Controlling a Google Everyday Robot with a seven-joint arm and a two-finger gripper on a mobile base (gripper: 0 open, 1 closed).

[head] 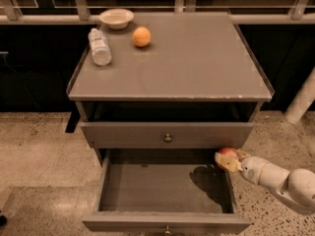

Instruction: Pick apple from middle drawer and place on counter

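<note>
The middle drawer (pixel 162 190) is pulled open below the cabinet, its grey floor bare. My gripper (pixel 231 160) reaches in from the lower right on a white arm and is shut on the apple (pixel 226 156), a small red fruit with a pale patch. It holds the apple just above the drawer's right wall, near the closed drawer front above. The apple's shadow falls on the drawer floor. The counter (pixel 197 63) is the flat grey-brown cabinet top above.
On the counter's back left are a white bowl (pixel 116 18), a plastic bottle (pixel 100 46) lying on its side and an orange fruit (pixel 141 36). A railing runs behind. A white post (pixel 301 102) stands at the right on the speckled floor.
</note>
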